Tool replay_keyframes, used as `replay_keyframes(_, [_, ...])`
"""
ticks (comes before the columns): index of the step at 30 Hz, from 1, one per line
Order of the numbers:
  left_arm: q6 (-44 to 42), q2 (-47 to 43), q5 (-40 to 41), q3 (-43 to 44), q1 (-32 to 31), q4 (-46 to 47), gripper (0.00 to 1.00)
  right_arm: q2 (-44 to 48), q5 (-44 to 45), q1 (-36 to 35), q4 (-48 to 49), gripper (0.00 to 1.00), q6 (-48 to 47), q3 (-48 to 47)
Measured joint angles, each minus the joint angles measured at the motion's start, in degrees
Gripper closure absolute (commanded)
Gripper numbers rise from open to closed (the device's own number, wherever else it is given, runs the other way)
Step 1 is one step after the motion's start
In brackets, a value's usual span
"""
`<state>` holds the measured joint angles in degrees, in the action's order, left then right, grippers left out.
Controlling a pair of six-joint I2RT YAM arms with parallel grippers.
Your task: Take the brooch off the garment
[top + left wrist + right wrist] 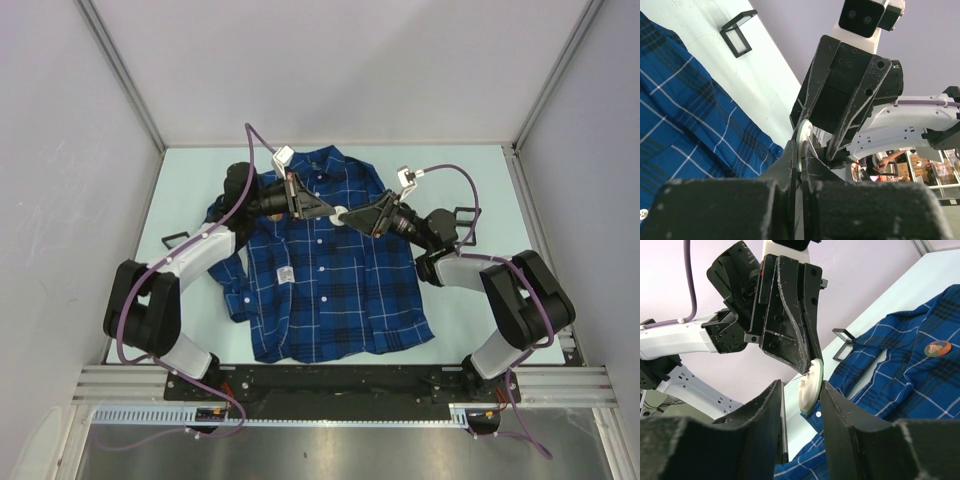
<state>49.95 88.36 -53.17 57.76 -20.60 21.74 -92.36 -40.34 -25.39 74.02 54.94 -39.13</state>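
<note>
The garment point(335, 300), a dark blue plaid shirt with white buttons and a small white tag point(284, 274), lies flat on the table. Above its chest my left gripper point(334, 211) is shut on a round brooch point(341, 213). The brooch point(810, 385) has a white back, a green rim and a thin pin, and is held edge-on clear of the cloth. My right gripper point(800, 390) is open, one finger on each side of the brooch, the right one close against its rim. In the left wrist view the brooch point(804, 134) sticks out from my left gripper point(801, 146). A second, orange round brooch point(937, 348) sits pinned on the shirt.
Two small black rectangular frames lie on the pale table point(470, 180), one to the left point(175, 238) of the shirt and one to the right point(462, 212). Grey walls enclose the table on three sides. Both arms meet over the shirt's upper half.
</note>
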Motion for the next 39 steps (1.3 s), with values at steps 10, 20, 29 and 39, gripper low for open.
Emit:
replay_keyframes(10, [-1.1, -0.2, 0.3, 0.2, -0.1, -1.0, 1.00, -0.3, 0.6, 0.0, 0.0, 0.62, 1.0, 0.0])
replay_keyframes(20, [-4.9, -0.9, 2.5, 1.5, -0.8, -5.2, 1.00, -0.3, 2.3, 0.0, -1.7, 0.67, 1.0, 0.0])
replay_keyframes(29, [-8.7, -1.7, 5.1, 2.9, -1.7, -9.5, 1.00, -0.3, 3.0, -0.1, -2.8, 0.64, 1.0, 0.0])
replay_keyframes(39, [-12.9, -2.8, 8.0, 4.3, -2.6, -13.9, 1.00, -0.3, 3.3, -0.2, -3.1, 0.64, 1.0, 0.0])
